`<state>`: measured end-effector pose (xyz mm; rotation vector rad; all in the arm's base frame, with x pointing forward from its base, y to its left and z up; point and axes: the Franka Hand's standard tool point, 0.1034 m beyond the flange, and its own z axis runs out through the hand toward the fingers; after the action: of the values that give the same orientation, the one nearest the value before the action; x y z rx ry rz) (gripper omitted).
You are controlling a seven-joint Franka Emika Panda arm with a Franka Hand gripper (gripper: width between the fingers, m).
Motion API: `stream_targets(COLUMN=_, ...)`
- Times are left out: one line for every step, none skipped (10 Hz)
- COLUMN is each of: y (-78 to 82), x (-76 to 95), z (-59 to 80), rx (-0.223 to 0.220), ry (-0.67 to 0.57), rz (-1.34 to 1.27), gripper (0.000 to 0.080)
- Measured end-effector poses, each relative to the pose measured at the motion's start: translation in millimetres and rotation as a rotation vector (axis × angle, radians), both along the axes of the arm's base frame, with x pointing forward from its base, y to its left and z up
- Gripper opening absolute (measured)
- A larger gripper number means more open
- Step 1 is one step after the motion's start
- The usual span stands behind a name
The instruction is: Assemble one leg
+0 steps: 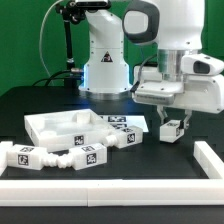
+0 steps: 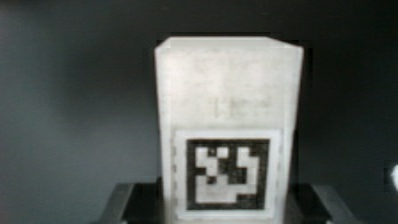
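Nearest the lens, a white rail (image 1: 100, 190) runs along the near edge of the black table (image 1: 190, 125) and turns up the exterior view's right side. At near left, just behind the rail, a row of loose tagged pegs (image 1: 50, 156) lies on the tabletop. Farther back sits the large white tray-like panel (image 1: 45, 128), flat on the table with its raised rim showing. Just right of the panel, a small cluster of tagged parts (image 1: 122, 135) lies jumbled together. Behind them, at far centre, stands the robot base (image 1: 105, 65) against a green backdrop.

At right of the exterior view, the arm (image 1: 175, 35) reaches down with the gripper (image 1: 171, 124) pointing at the table. Its two fingers are drawn in against opposite sides of the leg (image 1: 172, 130), gripping it, with the jaws only as wide as the leg. The leg lies level, right of the cluster and apart from it. Whether it touches the table cannot be told. In the wrist view the leg (image 2: 222, 100) fills the middle of the frame, a squarish white block with one black-and-white tag on its face, flanked by dark fingers (image 2: 128, 205)
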<state>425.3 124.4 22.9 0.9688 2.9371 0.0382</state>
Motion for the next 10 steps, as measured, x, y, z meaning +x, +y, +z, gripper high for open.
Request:
stream_targets(y=0.0, x=-0.5, z=-0.6, rx=0.000, ry=0.001, rz=0.000, gripper=0.0284)
stream_targets(y=-0.5, x=-0.9, z=-1.2, rx=0.000, ry=0.003, rz=-0.001, gripper=0.0284)
stream_targets(y=0.7, x=-1.3, z=-1.2, rx=0.005, ry=-0.007, rz=0.047, gripper=0.0284)
stream_targets(y=4.2, x=-8.5, z=-3.1, rx=0.035, ry=-0.043, rz=0.224, gripper=0.0284)
stream_targets(y=5.3, x=-16.1, z=-6.1, rx=0.034, ry=-0.042, rz=0.290, gripper=0.0284)
stream_targets(y=12.0, x=-19.5, z=-5.9, rx=0.031, ry=-0.052, rz=0.368, gripper=0.0284)
stream_targets(y=18.7, x=-21.9, z=-5.5, rx=0.043, ry=-0.070, rz=0.428, gripper=0.0284)
stream_targets(y=15.4, x=-20.9, z=-5.8, rx=0.041, ry=-0.067, rz=0.410, gripper=0.0284)
stream_targets(y=13.7, x=-20.2, z=-5.5, rx=0.041, ry=-0.067, rz=0.406, gripper=0.0284)
stream_targets(y=12.9, x=-20.0, z=-5.6, rx=0.040, ry=-0.067, rz=0.405, gripper=0.0284)
